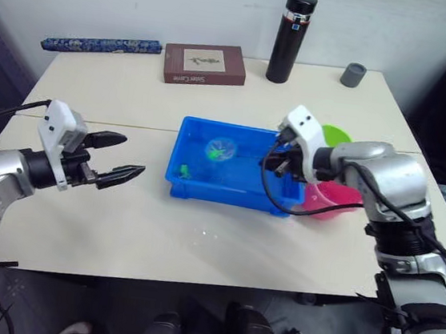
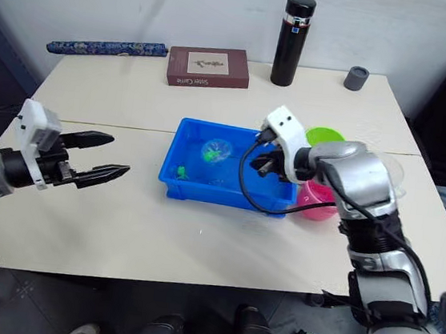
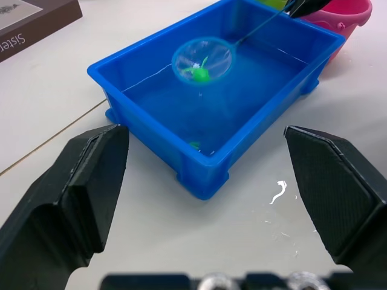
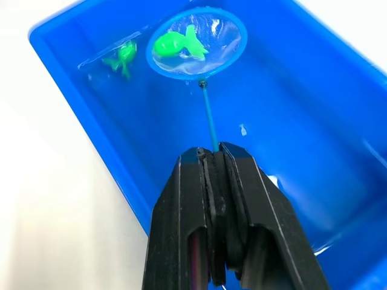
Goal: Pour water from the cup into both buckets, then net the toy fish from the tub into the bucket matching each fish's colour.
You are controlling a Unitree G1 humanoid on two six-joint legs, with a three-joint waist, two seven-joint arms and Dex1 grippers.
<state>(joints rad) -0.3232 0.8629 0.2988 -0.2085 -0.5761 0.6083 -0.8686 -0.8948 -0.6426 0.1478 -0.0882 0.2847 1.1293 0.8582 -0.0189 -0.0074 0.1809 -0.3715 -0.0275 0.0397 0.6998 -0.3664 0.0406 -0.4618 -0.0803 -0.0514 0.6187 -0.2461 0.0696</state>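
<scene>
Net (image 4: 196,41) held out ahead of the right gripper (image 4: 213,158), thin handle pinched between closed fingers, hoop lifted over the water of the tub (image 1: 196,187); probably kept level like this so the catch stays in the mesh while it travels. One green fish (image 4: 178,44) lying in the hoop. A second green fish (image 4: 121,56) just beyond the hoop's rim, down in the water, near the tub wall farthest from the right gripper. Two green fish counted, then; no pink fish made out in these views.

Green bucket (image 1: 335,135) and pink bucket (image 1: 334,200) both close behind the right gripper, against the tub's end wall, a short carry from the hoop; judged placed there for exactly that. Two buckets, one of each colour; contents hidden by the arm. Next move, as a judgement: swing back to the green bucket and tip.

Left gripper (image 1: 119,158) spread wide, holding nothing, hovering over bare table well apart from the tub, fingers pointed toward it; likely parked clear of the netting arm.

Farther off: one black flask (image 1: 291,36), one small grey cup (image 1: 353,74), one brown box (image 1: 205,64), one blue patterned roll (image 1: 100,43).
</scene>
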